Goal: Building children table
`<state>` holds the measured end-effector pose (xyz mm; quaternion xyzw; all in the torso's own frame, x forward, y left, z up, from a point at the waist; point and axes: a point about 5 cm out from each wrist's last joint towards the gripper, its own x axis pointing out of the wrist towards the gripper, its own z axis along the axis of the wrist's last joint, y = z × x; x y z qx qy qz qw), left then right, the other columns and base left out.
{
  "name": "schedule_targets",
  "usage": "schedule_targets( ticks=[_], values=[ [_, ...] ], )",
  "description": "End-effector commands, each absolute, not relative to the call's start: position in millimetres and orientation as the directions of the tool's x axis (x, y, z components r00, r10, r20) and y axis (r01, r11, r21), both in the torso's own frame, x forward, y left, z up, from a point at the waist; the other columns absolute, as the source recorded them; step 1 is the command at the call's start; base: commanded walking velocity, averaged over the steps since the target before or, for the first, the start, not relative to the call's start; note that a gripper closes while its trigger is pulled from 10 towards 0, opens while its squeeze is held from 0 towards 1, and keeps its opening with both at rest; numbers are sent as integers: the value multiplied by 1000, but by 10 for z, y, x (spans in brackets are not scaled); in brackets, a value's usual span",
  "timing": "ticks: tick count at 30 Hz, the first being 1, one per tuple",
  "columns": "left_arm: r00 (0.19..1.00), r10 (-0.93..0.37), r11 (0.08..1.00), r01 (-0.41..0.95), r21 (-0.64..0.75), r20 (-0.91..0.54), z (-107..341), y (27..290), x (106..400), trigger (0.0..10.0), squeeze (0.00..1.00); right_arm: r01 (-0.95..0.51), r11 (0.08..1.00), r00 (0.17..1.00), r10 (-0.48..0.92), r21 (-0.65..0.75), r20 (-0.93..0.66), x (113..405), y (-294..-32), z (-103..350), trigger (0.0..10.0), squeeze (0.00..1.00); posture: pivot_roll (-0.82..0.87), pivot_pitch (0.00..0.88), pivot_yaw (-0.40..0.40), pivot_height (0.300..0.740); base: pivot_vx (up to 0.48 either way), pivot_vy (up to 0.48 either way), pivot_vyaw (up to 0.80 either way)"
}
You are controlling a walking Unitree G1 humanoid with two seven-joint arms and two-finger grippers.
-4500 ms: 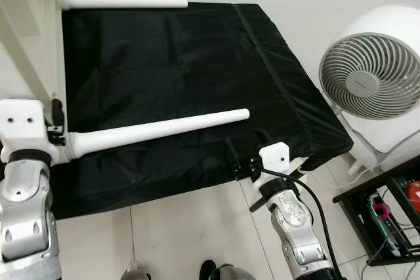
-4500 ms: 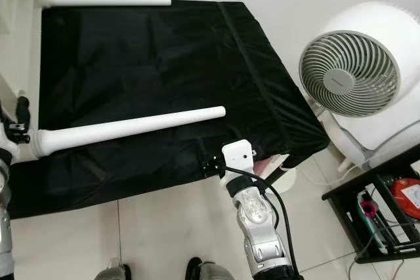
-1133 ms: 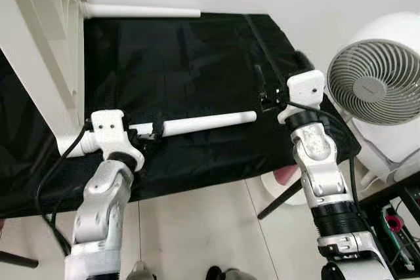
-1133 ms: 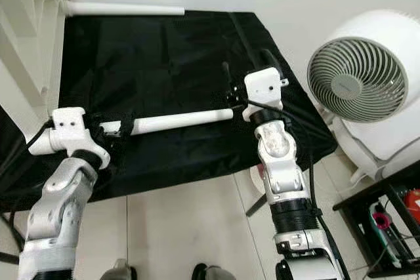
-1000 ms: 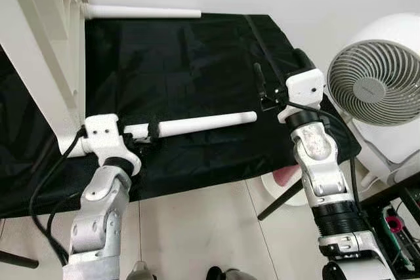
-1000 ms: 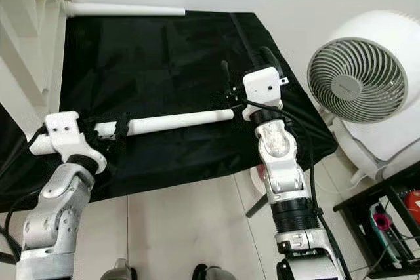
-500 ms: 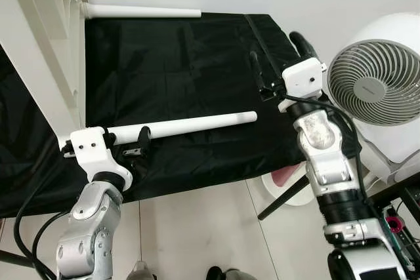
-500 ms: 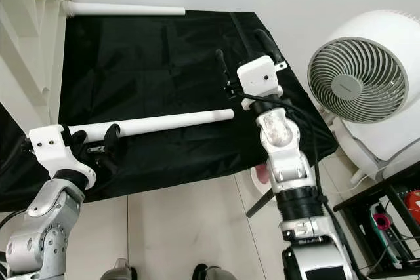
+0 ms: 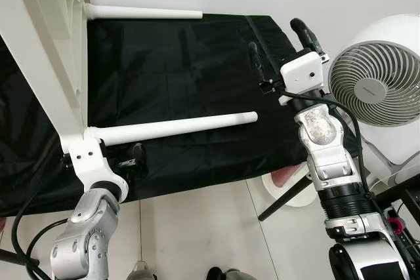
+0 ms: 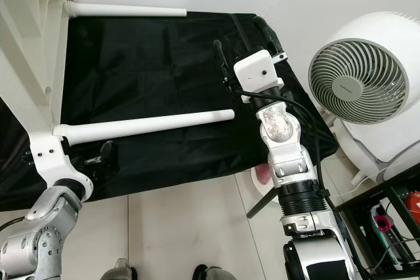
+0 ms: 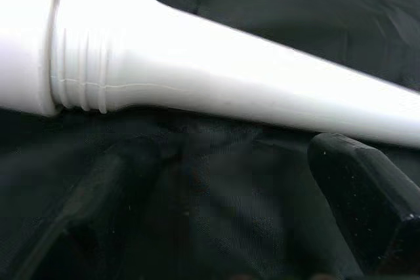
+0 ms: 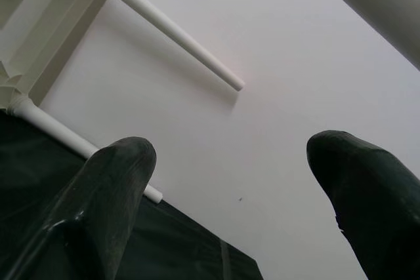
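Observation:
The white tabletop (image 9: 41, 50) stands on its edge at the left of the black-covered surface (image 9: 190, 57). Four white legs stick out from it sideways: a near leg (image 9: 177, 126) and a far leg (image 9: 146, 12) low down, and two higher up. My left gripper (image 9: 125, 160) is open just below the thick end of the near leg, with nothing between its fingers. In the left wrist view the leg (image 11: 236, 93) runs just past the fingertips (image 11: 364, 191). My right gripper (image 9: 273, 36) is open and raised over the right side of the black surface, past the near leg's tip, pointing up at the wall.
A big white fan (image 9: 380, 83) stands close on the right. A white and pink object (image 9: 287, 180) lies on the tiled floor under the surface's corner. A black shelf (image 9: 408, 202) is at the lower right. A white wall runs behind.
My left gripper has come down beside the near leg, fingers open. My right gripper has lifted and tilted upward.

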<state>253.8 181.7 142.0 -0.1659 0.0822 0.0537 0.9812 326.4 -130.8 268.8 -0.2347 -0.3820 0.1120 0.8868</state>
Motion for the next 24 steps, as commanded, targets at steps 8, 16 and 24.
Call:
schedule_targets(
  ticks=[8,16,24],
  values=[
    [966,129,879,-217,-425,-226,1418,1747,2733,10000,0,65,788,592,463,-612,660,3183,-1203,2845,10000,0,204,89,-63,740,0,0,0],
    [967,90,875,-190,-445,-237,1427,1662,2842,10000,0,321,656,538,467,-683,702,3169,-1132,3104,10000,0,173,97,-51,740,0,0,0],
    [965,85,874,-193,-446,-250,1406,1656,2849,10000,0,412,610,488,479,-676,730,3198,-1004,3277,10000,0,168,102,-44,740,0,0,0]
  ],
)
